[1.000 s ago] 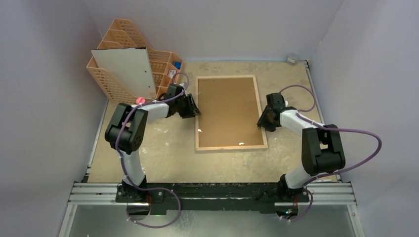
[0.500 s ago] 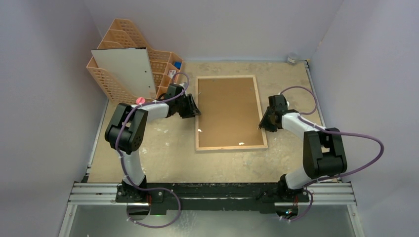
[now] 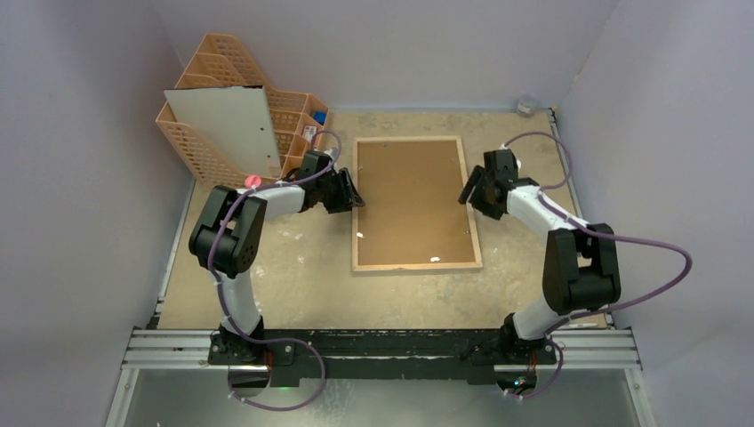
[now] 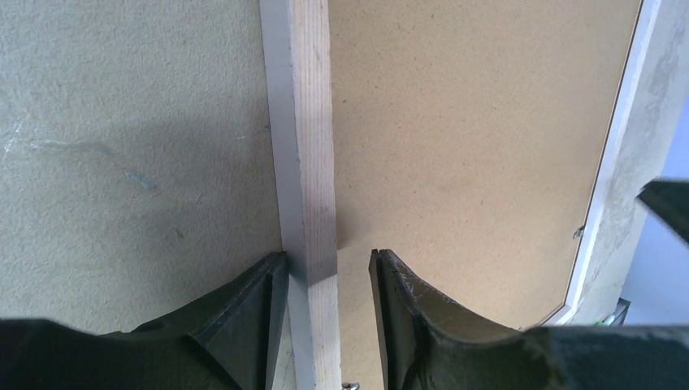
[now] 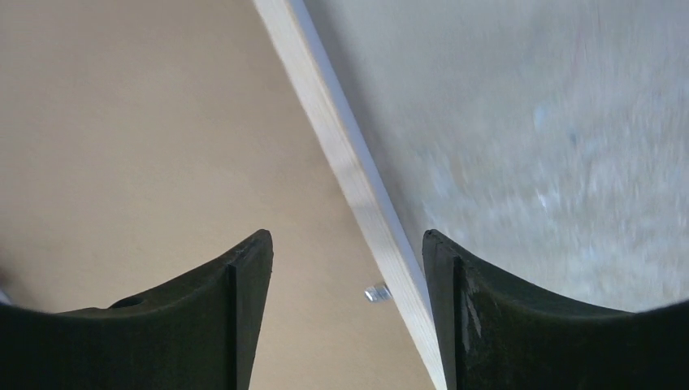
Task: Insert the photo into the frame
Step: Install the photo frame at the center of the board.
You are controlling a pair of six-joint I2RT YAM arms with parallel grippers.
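Observation:
The frame point(image 3: 417, 264) lies face down on the table, light wood rim up, with the brown fibreboard sheet point(image 3: 411, 200) set in it. The photo point(image 3: 227, 124) leans against the file organiser, its white reverse showing. My left gripper point(image 3: 354, 197) is open and straddles the frame's left rim point(image 4: 313, 122); the left finger point(image 4: 264, 280) touches the rim and the right finger stands apart over the fibreboard point(image 4: 455, 122). My right gripper point(image 3: 469, 193) is open over the right rim point(image 5: 341, 146), with a metal tab point(image 5: 376, 292) between its jaws.
The peach lattice file organiser point(image 3: 206, 153) stands at the back left. A small pink-red thing point(image 3: 252, 181) sits by the left arm. A small round object point(image 3: 526, 104) lies in the back right corner. Walls close in both sides.
My right gripper has moved along the frame's right edge toward the back of the table. The left gripper and the frame have not moved.

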